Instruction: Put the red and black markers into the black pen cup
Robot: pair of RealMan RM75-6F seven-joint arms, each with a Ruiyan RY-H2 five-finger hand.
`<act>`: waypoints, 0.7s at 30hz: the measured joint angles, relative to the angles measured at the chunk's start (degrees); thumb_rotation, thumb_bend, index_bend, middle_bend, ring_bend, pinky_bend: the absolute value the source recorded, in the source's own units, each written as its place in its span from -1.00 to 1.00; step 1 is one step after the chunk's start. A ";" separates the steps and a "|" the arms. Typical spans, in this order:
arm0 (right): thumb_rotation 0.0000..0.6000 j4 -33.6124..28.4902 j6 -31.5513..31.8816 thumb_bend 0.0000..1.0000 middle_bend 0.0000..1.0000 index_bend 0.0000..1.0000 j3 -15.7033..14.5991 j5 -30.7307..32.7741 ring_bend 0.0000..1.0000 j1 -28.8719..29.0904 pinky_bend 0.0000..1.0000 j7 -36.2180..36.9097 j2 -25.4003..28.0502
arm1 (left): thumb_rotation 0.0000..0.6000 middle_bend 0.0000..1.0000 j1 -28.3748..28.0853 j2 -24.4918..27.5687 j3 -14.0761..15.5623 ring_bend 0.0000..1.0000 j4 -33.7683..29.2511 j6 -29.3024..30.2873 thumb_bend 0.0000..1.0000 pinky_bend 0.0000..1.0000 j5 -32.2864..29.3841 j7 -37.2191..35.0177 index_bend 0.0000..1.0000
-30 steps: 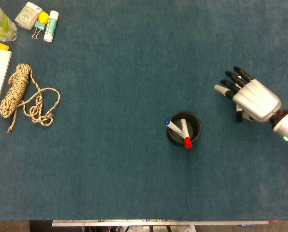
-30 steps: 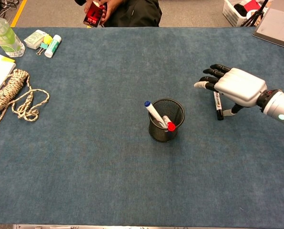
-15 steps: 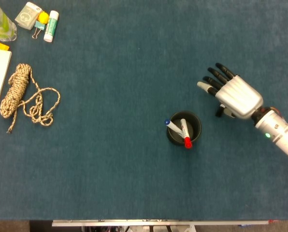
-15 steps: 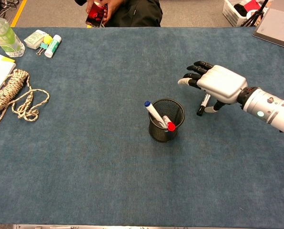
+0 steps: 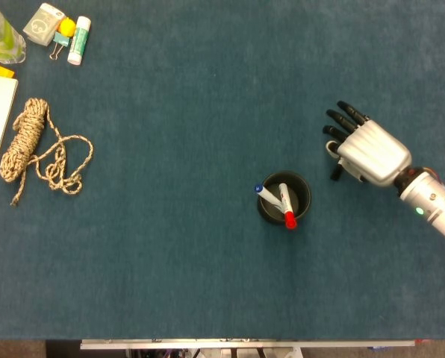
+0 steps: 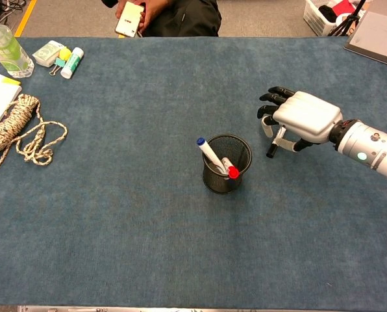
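The right hand [image 6: 302, 121] was found curled over the black marker [image 6: 272, 145], which lay on the table beneath the palm, not yet pinched. Half a second before, the hand had been nearer the black pen cup [image 6: 226, 164]; it was since drawn back slightly and its fingers closed further. The red marker [image 6: 228, 169] was already lodged in the cup beside a blue-capped pen [image 6: 208, 152]. Only the black marker's delivery was judged outstanding. The left hand was not seen.
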 measured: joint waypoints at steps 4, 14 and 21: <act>1.00 -0.52 -0.03 -0.33 -0.45 -0.01 -0.43 -0.15 -0.83 0.02 -0.94 0.03 0.65 | 1.00 -0.39 0.07 0.20 0.05 -0.41 -0.15 -0.31 -0.06 -0.74 -0.41 0.00 -0.35; 1.00 -1.70 -0.77 -0.36 -0.45 -0.01 -1.02 0.09 -0.83 0.11 -0.94 -0.64 2.15 | 1.00 -0.39 -0.03 0.09 0.07 -0.41 -0.16 -0.51 -0.06 -0.74 -0.28 0.05 -0.35; 1.00 -1.53 -1.32 -0.46 -0.45 -0.01 -0.98 0.53 -0.83 0.19 -0.94 -0.99 1.69 | 1.00 -0.39 0.04 0.21 0.12 -0.41 -0.22 -0.58 -0.06 -0.74 -0.37 0.01 -0.35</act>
